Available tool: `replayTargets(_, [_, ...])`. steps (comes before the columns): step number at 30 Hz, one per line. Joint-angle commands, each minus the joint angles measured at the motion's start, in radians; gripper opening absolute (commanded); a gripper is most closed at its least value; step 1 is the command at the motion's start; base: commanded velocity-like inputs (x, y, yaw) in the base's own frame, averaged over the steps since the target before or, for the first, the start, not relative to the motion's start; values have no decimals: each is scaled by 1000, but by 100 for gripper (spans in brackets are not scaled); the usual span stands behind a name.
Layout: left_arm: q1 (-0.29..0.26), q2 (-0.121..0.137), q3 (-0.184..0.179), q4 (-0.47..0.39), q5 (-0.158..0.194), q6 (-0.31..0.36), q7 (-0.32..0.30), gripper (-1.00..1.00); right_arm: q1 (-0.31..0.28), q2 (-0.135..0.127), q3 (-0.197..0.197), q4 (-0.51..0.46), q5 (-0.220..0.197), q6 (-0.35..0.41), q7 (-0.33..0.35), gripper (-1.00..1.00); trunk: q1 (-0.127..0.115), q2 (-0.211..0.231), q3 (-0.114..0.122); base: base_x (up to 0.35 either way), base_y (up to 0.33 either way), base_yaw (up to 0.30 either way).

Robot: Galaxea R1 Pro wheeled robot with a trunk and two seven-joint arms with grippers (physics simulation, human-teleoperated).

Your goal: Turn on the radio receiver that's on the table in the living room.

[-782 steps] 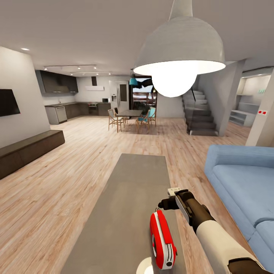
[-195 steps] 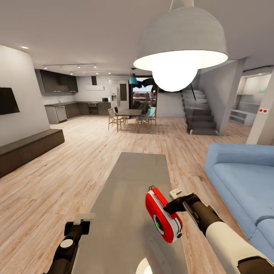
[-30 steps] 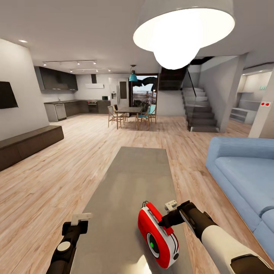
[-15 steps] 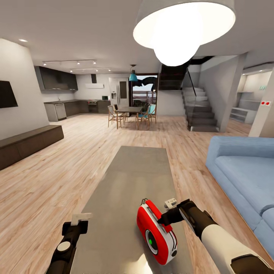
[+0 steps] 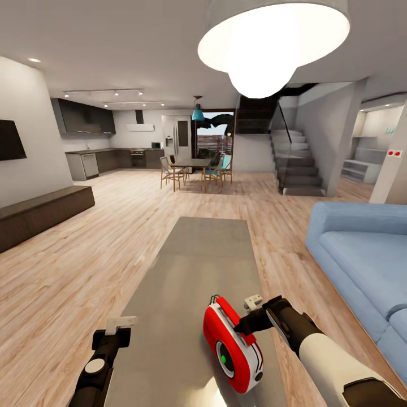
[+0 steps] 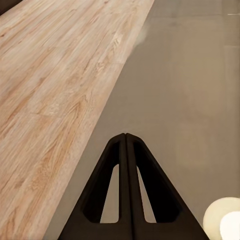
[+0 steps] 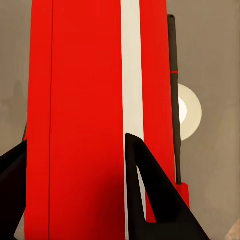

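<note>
One radio – tilted, dial showing – sits in the right gripper over the near end of the table; its fingers clamp the red body. The left gripper is pressed closed above the table edge, its arm cut off.

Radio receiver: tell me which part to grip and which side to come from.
Grip the radio receiver across its narrow red-and-white edge, coming from the sofa side as the right gripper does. It is held tilted above the table, with the thin body between the fingers, leaving the dial face free.
</note>
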Motion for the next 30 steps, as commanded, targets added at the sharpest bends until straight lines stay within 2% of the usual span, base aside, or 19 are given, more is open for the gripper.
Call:
replayTargets(1, [0,0,0,0,0,0,0,-100,1,0,1,27,14,-4,0,-100,0,0,0,0,0,0])
replayTargets(3, [0,0,0,0,0,0,0,-100,1,1,1,27,14,-4,-1,-100,0,0,0,0,0,0])
replayTargets(4, [0,0,0,0,0,0,0,-100,1,1,1,28,14,-4,-2,100,0,0,0,0,0,0])
replayTargets(30, [0,0,-2,1,0,-3,0,-100,1,2,1,37,14,-5,-2,100,0,0,0,0,0,0])
